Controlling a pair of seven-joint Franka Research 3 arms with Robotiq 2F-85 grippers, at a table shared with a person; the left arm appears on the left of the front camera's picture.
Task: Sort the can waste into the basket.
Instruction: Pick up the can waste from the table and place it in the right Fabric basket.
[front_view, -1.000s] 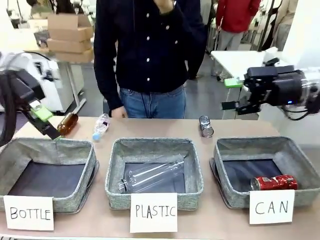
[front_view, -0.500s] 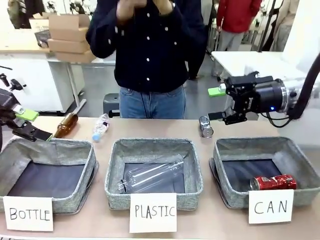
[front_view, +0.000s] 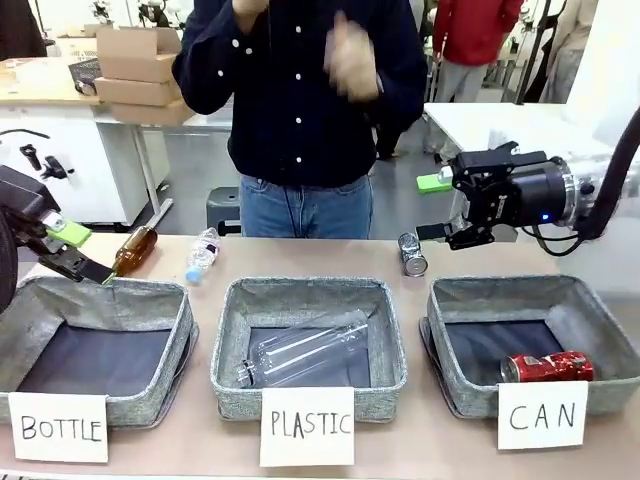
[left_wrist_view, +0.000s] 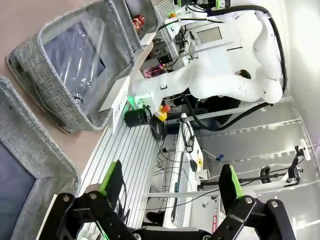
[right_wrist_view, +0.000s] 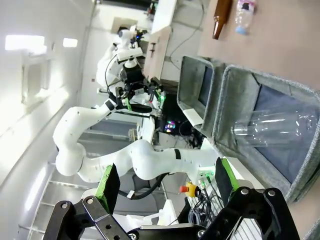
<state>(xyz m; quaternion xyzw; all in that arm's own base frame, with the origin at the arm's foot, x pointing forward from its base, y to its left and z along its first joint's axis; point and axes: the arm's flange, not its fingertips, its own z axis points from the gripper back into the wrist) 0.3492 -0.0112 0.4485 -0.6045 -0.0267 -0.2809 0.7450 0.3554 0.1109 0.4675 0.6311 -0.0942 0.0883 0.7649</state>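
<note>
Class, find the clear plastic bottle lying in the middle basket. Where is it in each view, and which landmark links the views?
Front view: clear bottle, lower centre, lying in the PLASTIC basket.
Left wrist view: clear bottle, upper left, in that basket.
Right wrist view: clear bottle, right edge, mid-height.
Shared landmark: the grey woven PLASTIC basket around it.

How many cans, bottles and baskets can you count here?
Cans: 2 (red can, silver can)
Bottles: 3 (brown bottle, small clear bottle, big clear bottle)
Baskets: 3 (BOTTLE basket, PLASTIC basket, CAN basket)
Total: 8
</note>
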